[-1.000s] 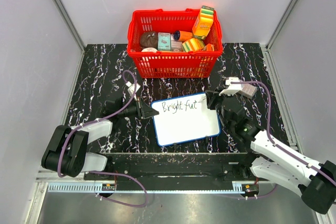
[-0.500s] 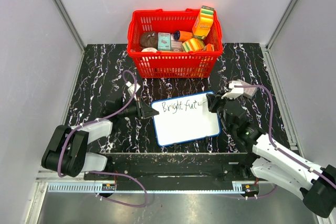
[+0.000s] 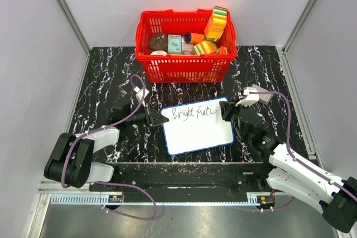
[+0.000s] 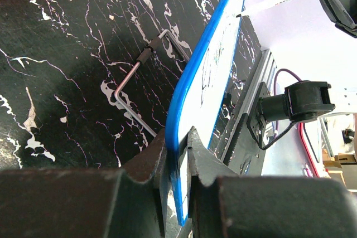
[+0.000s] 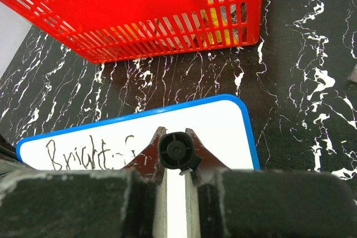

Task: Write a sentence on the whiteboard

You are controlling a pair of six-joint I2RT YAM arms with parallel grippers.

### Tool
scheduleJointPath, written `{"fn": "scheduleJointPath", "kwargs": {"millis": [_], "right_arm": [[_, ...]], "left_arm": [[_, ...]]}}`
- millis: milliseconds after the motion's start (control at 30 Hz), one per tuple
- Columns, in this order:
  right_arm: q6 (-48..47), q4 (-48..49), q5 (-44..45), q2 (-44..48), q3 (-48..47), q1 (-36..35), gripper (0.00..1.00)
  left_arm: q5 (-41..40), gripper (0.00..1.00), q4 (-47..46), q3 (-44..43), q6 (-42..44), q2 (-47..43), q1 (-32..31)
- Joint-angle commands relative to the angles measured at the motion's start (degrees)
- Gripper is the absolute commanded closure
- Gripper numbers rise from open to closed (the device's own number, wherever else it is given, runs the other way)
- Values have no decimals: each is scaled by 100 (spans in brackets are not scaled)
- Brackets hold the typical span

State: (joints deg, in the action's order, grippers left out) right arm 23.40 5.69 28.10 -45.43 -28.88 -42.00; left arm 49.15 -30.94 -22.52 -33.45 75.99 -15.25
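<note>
Two robot arms work on the whiteboard [image 3: 198, 132], which stands at a slant on the black marble table [image 3: 106, 76], on the near side of the red basket [image 3: 184, 66].

The left gripper [image 3: 160, 119] is pinched shut on the board's left blue edge. The right gripper [image 3: 225, 108] is squeezed tight around a marker [image 5: 177, 151] at the board's far right corner, and the marker's tip meets the board. The sentence [image 3: 192, 113] runs along the far side in thin black letters and starts "Bright fut". The basket holds boxes and packets. A thin bent metal rod [image 4: 139, 76] props the board up from behind.
</note>
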Motion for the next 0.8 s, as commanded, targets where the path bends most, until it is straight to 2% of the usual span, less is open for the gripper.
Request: {"fn": "scheduleJointPath", "kwargs": {"millis": [0, 767], "right_arm": [[-55, -174, 328, -10, -47, 42, 100], [-160, 89, 820, -212, -399, 51, 100]], "left_arm": [[-713, 100, 211, -50, 691, 180, 39], [-705, 100, 211, -42, 682, 171, 39]]}}
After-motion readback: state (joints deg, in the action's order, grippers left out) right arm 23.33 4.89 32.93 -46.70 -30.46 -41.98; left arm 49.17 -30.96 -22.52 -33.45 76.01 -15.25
